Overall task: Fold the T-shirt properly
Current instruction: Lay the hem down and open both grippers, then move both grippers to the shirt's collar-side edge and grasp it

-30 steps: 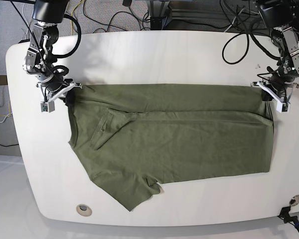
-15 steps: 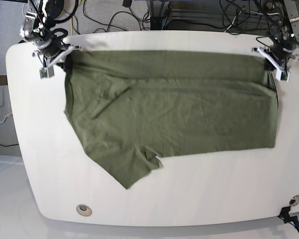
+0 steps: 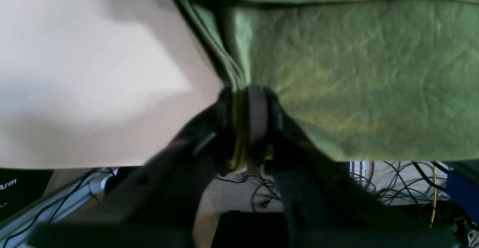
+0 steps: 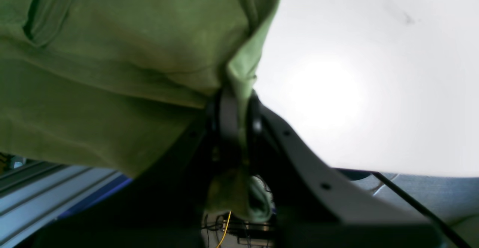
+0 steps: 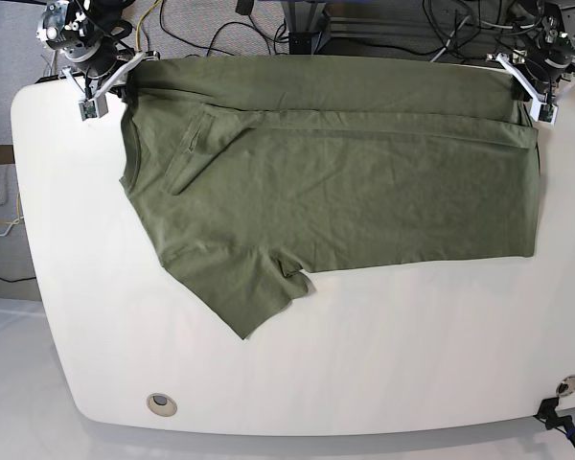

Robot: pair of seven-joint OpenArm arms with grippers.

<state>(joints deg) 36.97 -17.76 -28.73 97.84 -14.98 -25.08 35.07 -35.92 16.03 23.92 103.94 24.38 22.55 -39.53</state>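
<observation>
Olive-green cotton made up the T-shirt (image 5: 364, 192), which lay broad across the bench (image 5: 412, 355), its long axis running roughly from one end effector to the other. Its upper band sat along the bench edge at the top of the base view, and the rest spread away from both arms, down that view. The left end effector (image 3: 247, 128) was closed on layered cloth at one end of the band; the right end effector (image 4: 241, 128) was closed on bunched cloth at the other, some of it poking out beyond the fingers. Each arm was thus at its own corner, neither clearly nearer to the band, but the loose pointed part (image 5: 244, 305) lay nearer the right one.

The coming move seemed to turn on that direction: nearly all the body lay bench-inward of the grips, so carrying the held edge over it would have made a fold, with both corners moving level. The fold looked only partly done, judging by that uneven point and the diagonal ridge near the right side. A lopsided release might have skewed the band.
</observation>
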